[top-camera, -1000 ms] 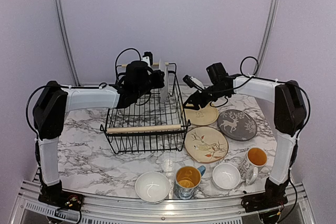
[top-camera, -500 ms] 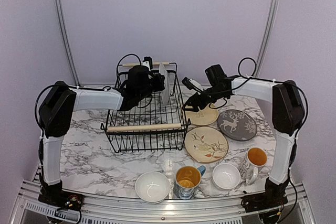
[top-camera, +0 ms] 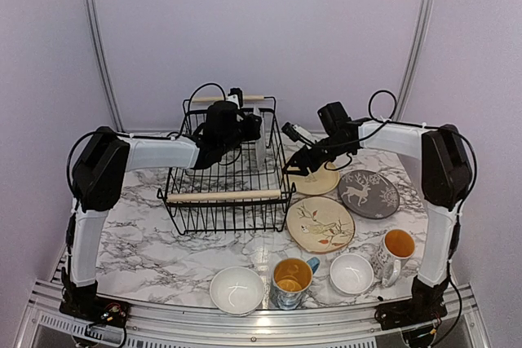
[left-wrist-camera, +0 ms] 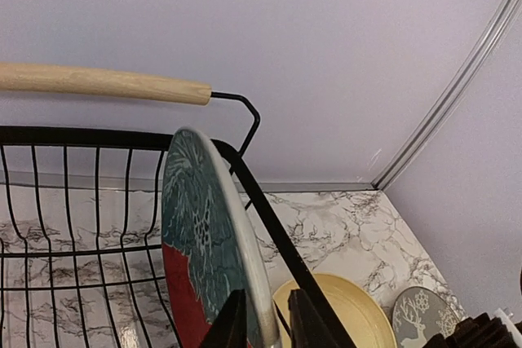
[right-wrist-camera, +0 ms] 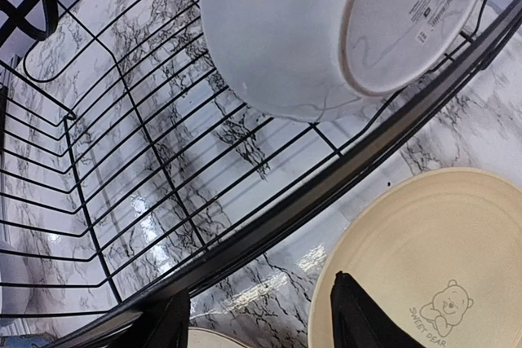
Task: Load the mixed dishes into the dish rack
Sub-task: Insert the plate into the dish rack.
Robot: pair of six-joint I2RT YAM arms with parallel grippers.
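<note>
The black wire dish rack [top-camera: 224, 177] stands mid-table. At its back right corner a teal leaf-patterned plate [left-wrist-camera: 204, 218] with a red patch stands on edge. My left gripper [left-wrist-camera: 266, 297] straddles the teal plate's rim, with a thin gap at one finger. In the top view the left gripper [top-camera: 254, 129] is over that corner. My right gripper [right-wrist-camera: 261, 319] is open and holds nothing. It hangs just outside the rack's right wall, over the edge of the pale yellow plate [right-wrist-camera: 440, 258]. In the rack, a dish shows its white underside [right-wrist-camera: 326, 30].
Right of the rack lie the pale yellow plate [top-camera: 318, 181], a grey reindeer plate [top-camera: 369, 193] and a cream bird plate [top-camera: 320, 223]. Along the near edge stand two white bowls [top-camera: 236, 289] [top-camera: 352, 273] and two yellow-lined mugs [top-camera: 291, 276] [top-camera: 395, 248].
My left arm has carried the upright plate further towards the rack's back right corner, and its jaws have loosened. The right gripper has edged slightly left and down towards the yellow plate.
</note>
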